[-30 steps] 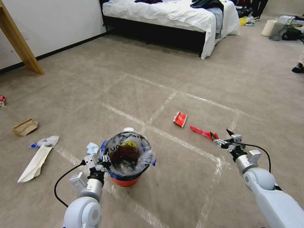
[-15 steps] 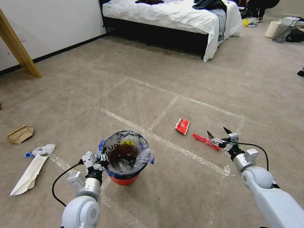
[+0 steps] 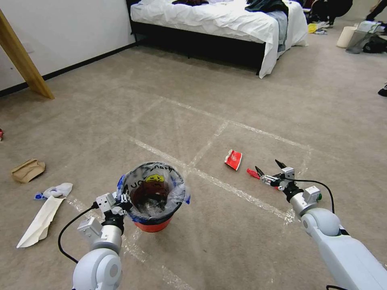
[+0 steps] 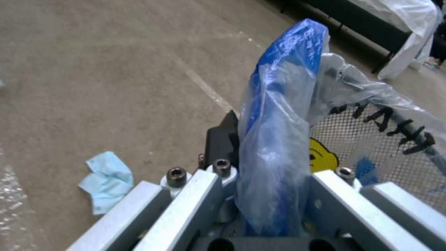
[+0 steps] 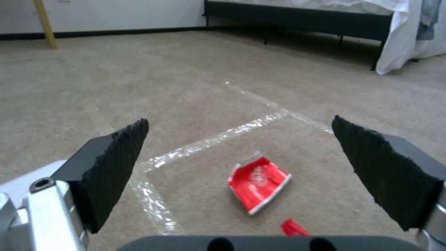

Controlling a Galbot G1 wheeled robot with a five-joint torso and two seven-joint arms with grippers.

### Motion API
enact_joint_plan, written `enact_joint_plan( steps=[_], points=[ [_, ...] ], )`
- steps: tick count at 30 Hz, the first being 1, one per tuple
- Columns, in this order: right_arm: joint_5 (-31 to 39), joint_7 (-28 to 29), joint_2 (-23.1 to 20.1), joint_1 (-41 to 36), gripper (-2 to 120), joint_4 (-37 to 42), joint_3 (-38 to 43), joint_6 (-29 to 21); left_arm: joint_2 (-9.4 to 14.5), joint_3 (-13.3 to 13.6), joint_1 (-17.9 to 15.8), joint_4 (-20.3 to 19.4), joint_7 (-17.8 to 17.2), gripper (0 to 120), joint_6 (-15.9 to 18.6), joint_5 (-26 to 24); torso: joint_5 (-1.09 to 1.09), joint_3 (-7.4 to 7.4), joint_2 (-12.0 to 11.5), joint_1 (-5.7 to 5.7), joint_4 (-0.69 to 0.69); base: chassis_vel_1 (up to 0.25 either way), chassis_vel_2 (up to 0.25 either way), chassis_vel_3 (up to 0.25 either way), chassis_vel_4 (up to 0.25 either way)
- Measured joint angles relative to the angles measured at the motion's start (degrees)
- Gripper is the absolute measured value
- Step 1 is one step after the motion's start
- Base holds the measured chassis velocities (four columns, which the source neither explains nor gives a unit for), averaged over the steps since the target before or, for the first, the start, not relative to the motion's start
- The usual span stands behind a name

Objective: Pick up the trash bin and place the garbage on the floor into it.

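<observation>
One bin [image 3: 155, 209], red, stands on the floor [image 3: 201, 100] with a clear bag [image 4: 278, 146] lining it; blue edge, yellow face print, black lettering not legible. Left claw [image 3: 123, 200] is clamped on the bag-covered rim at the bin's left side. Right claw [image 3: 269, 170] is spread wide, empty, over a red strip [image 3: 253, 173].

Litter count:
- red wrappers: 2 [image 3: 233, 159]
- brown carton: 1 [image 3: 27, 170]
- white sheet: 1 [image 3: 39, 222]
- tissue: 1 [image 3: 56, 190]
- blue tissue: 1 [image 4: 106, 179]

Left gripper [image 4: 260, 195] fingers [image 4: 223, 139] clamped on trash bin [image 4: 278, 139] bag rim, seemingly, blue tissue [image 4: 106, 179] on carpet nearby
</observation>
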Motion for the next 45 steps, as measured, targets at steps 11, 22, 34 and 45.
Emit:
enact_joint_plan(
  steps=[11, 22, 34, 45],
  points=[
    [0.30, -0.30, 0.62, -0.70, 100, 0.01, 0.32, 0.77, -0.20, -0.07, -0.33, 0.30, -0.81, 5, -0.47, -0.19, 0.02, 0.01, 0.00, 0.00, -0.03, 0.041, 0.049, -0.030, -0.042],
    [0.34, -0.81, 1.13, -1.28, 100, -0.31, 0.55, 1.13, -0.57, 0.01, -0.52, 0.54, -0.56, 5, -0.10, -0.85, 0.02, 0.00, 0.00, 0.00, -0.01, 0.000, 0.000, 0.000, 0.000],
    [0.37, -1.06, 1.08, -0.50, 100, -0.67, -0.01, 1.20, -0.65, -0.30, -0.63, 0.69, -0.59, 5, -0.05, -0.40, 0.02, 0.01, 0.01, 0.00, 0.01, 0.029, 0.038, 0.039, 0.038],
    [0.54, 0.12, 0.58, 0.44, 100, -0.73, -1.22, 0.35, -0.60, -0.46, -0.64, 0.66, -1.26, 5, -0.23, 0.60, 0.01, 0.00, 0.01, 0.00, 0.01, 0.060, 0.065, 0.063, 0.064]
  ],
)
